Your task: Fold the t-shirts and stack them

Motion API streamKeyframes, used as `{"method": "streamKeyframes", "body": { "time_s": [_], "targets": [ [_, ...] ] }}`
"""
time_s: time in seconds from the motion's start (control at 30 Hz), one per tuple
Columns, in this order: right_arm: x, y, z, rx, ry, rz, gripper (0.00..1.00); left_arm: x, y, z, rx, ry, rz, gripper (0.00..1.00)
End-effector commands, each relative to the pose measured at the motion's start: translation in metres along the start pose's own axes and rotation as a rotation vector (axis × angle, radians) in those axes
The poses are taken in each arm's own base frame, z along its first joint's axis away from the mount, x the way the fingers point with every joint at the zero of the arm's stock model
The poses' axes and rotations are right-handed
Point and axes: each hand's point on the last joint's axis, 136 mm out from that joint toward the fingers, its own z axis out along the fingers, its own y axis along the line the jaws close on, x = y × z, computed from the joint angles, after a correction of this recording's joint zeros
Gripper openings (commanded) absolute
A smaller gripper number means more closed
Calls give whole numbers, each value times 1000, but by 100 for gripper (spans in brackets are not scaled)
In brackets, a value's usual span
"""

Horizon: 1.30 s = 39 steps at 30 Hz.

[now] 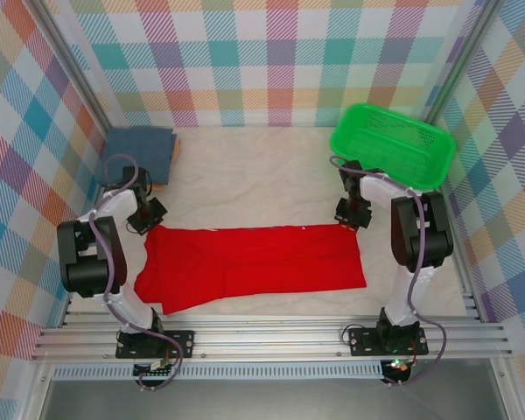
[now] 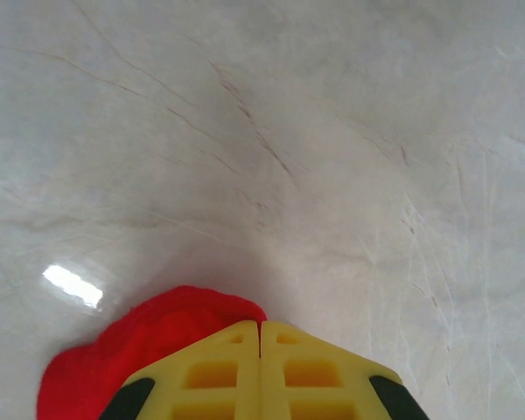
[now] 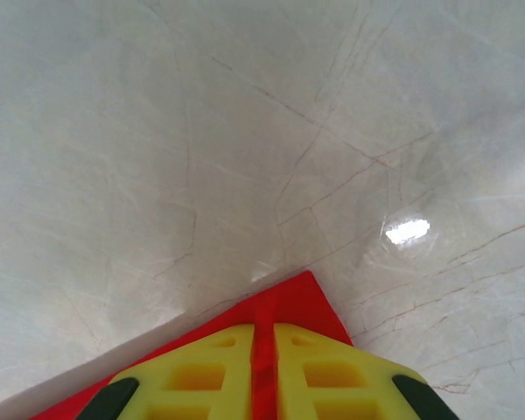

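Red t-shirt (image 1: 254, 262) flat on table (image 1: 271, 175), left claw (image 2: 260, 325) shut by its far-left corner, right claw (image 3: 264, 325) part open at far-right corner

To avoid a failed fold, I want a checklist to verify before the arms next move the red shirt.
1. Right gripper shut on red shirt corner: no, red cloth shows between its part-open fingers.
2. Left gripper shut: ok.
3. Cloth caught in it: cannot tell, red bunches beside it.
4. Shirt spread flat: ok.
5. Blue shirt apart from red: ok, far left corner.
6. Basket clear of right arm: cannot tell, they overlap from above.
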Motion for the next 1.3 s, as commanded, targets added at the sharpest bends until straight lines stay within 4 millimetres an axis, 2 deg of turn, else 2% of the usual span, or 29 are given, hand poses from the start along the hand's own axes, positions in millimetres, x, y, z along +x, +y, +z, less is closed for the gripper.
{"method": "streamKeyframes", "body": {
  "time_s": [0.0,0.17,0.3,0.43,0.47,0.53,0.57,0.63,0.67,0.7,0.77,0.87,0.93,1.03,1.13,1.27],
  "targets": [
    [0,-9,9,59,25,-25,14,-22,2,-14,24,-26,-61,0],
    [-1,-10,11,67,26,-27,15,-34,6,-21,65,-1,-151,0],
    [-6,-6,8,54,11,-41,18,-35,4,-18,100,48,-193,0],
    [-15,2,-11,-1,-49,-50,23,-35,7,-8,61,90,-163,1],
    [-16,2,-16,-8,-61,-50,24,-35,8,-7,52,90,-157,8],
    [-19,3,-29,-24,-86,-48,26,-40,9,-9,42,70,-149,31],
    [-19,4,-35,-32,-97,-47,27,-44,11,-14,34,43,-151,40],
    [-15,6,-49,-53,-118,-54,28,-48,24,-39,-27,-39,-169,52],
    [-11,7,-54,-61,-126,-61,28,-45,28,-52,-41,-72,-178,54],
    [-7,10,-60,-73,-131,-67,29,-34,29,-60,-38,-75,-193,54],
    [5,14,-65,-100,-129,-76,29,1,33,-66,-64,-18,-196,51],
    [23,25,-66,-163,-106,-97,30,62,39,-55,-35,54,-215,47],
    [34,40,-63,-244,-81,-122,30,94,41,-45,16,107,-258,40],
    [50,62,-57,-355,-19,-164,32,116,47,-42,48,109,-249,35],
    [62,72,-48,-401,47,-175,32,131,56,-33,18,145,-247,35],
    [64,69,-36,-382,69,-169,32,126,70,-27,-56,94,-239,34]
  ]
}}
